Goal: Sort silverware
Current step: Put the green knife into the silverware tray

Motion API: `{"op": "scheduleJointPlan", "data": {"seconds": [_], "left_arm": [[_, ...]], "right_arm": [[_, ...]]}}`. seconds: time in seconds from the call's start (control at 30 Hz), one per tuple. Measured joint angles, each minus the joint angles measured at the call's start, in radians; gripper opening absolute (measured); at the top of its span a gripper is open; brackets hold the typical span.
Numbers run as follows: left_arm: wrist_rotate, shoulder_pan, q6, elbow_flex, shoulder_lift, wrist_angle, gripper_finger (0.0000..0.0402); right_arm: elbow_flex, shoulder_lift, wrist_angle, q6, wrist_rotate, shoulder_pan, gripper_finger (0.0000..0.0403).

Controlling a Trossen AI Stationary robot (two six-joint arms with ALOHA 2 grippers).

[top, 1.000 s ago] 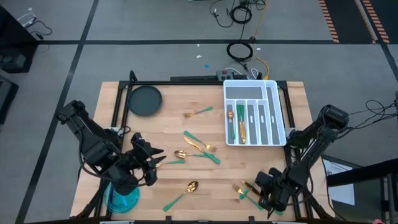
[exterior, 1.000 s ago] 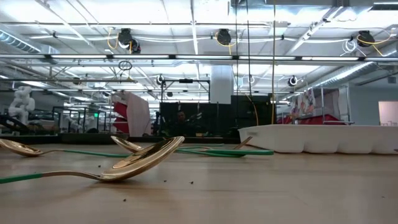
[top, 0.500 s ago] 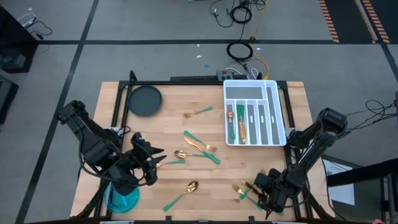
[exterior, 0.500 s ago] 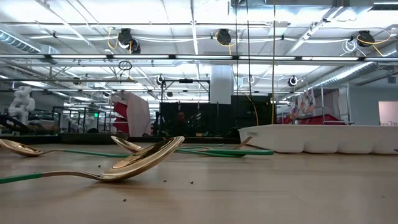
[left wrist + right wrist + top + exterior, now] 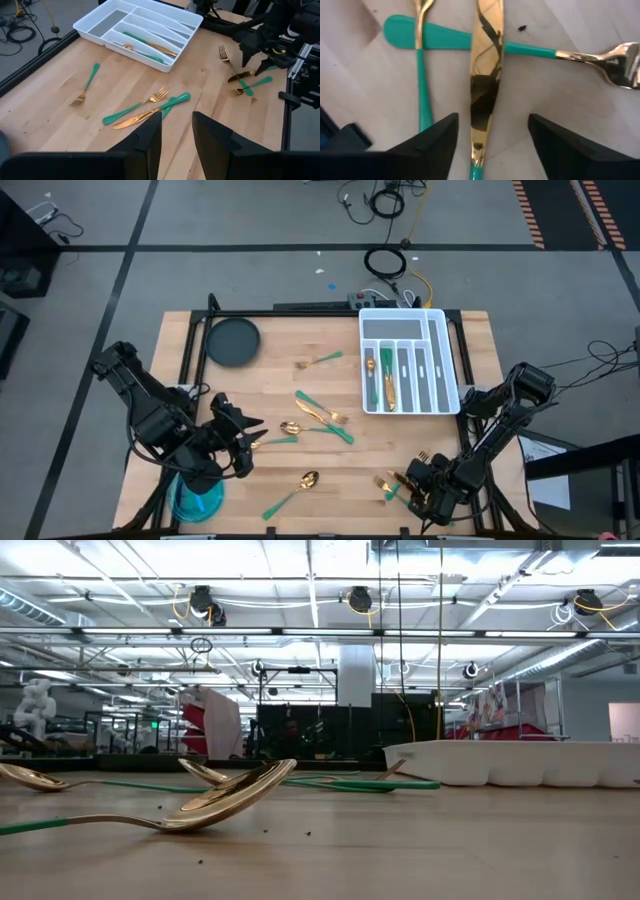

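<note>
The right tool (image 5: 418, 495) hangs low at the counter's (image 5: 270, 380) near right corner, fingers spread wide and empty either side of a gold knife (image 5: 485, 85) lying across a green-handled fork (image 5: 530, 47). The left tool (image 5: 243, 442) waits near the left edge, released, beside a spoon (image 5: 291, 428). More silverware lies mid-counter and in the white tray (image 5: 450, 360).

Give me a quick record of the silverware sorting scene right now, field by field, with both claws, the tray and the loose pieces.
right claw: open, low over a gold knife in the pile at the table's near right corner
pile: knife lies across one of two green-handled forks
left claw: open, waiting at the near left, holding nothing
tray: white divided tray at far right, a few pieces already inside
loose pieces: fork near the tray, a cluster mid-table, spoon at the near edge
other: dark plate far left
</note>
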Motion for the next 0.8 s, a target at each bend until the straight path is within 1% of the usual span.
{"op": "scheduleJointPlan", "data": {"seconds": [0.17,0.37,0.4,0.57,0.67,0.8], "left_arm": [[0.000,0.000,0.000,0.000,0.000,0.000,0.0116],[0.000,0.000,0.000,0.000,0.000,0.000,0.0116],[0.000,0.000,0.001,0.000,0.000,0.000,0.0116],[0.000,0.000,0.008,0.000,0.000,-0.007,0.0116],[0.000,0.000,0.002,0.000,0.000,-0.031,0.0116],[0.000,-0.001,0.002,0.000,0.000,-0.050,0.0116]], "right_arm": [[0.000,0.010,-0.026,0.026,-0.020,0.001,0.0153],[-0.001,0.010,-0.053,0.043,-0.047,-0.004,0.0026],[0.000,0.010,-0.053,0.043,-0.047,-0.004,0.0017],[0.013,0.007,-0.068,0.051,-0.046,-0.004,0.0011],[0.045,-0.002,-0.110,0.064,-0.018,-0.002,0.0005],[0.086,-0.001,-0.171,0.068,-0.018,-0.002,0.0002]]}}
